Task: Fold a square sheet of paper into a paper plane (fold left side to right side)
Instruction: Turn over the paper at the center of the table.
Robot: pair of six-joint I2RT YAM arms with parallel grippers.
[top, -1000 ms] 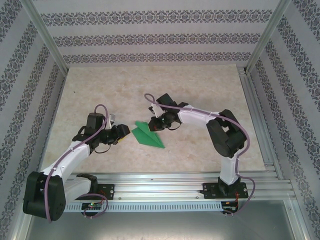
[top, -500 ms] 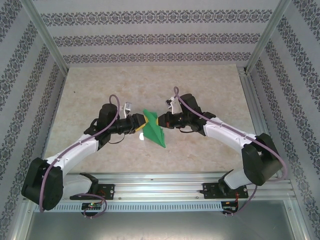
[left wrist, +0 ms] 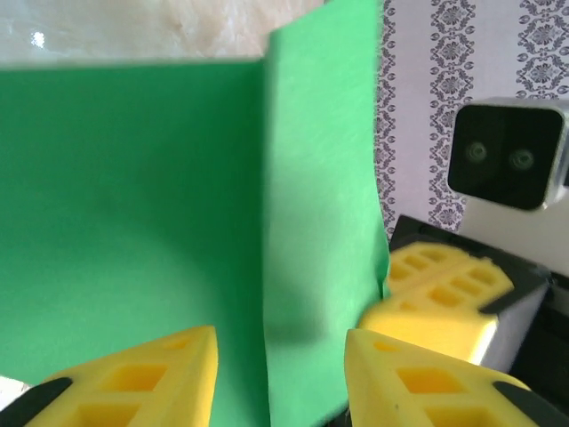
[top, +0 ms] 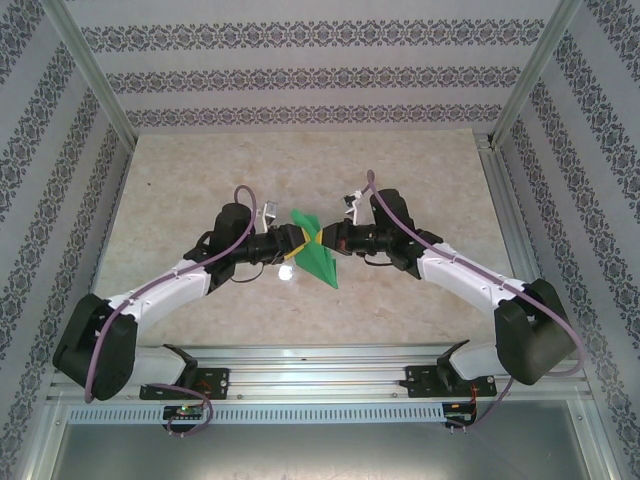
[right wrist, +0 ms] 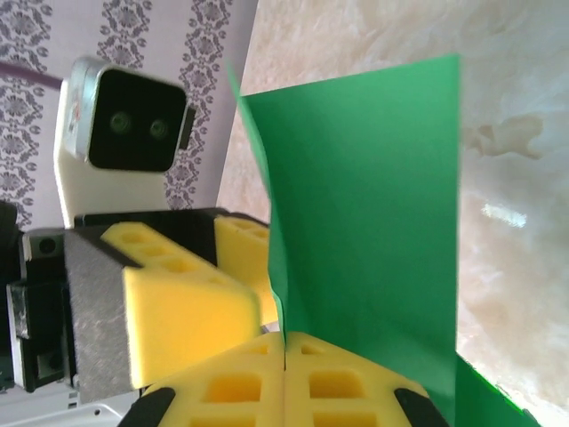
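We've got the paper plane (top: pixel 318 258) up off the tabletop (top: pixel 200 170), right fingers (right wrist: pixel 342 378) pinched shut on its edge, left fingers (left wrist: pixel 147 378) apart around a flap – it's feather-light, floppy and creases easily, so we'd grip by the stiffer fold.

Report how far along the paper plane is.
Done: the green paper already has a centre crease and a pointed, dart-like outline. In hand: it is held up between the arms, with the right end effector shut on its edge and the left end effector open around a flap. Left: probably pressing the last folds flat and setting it down.
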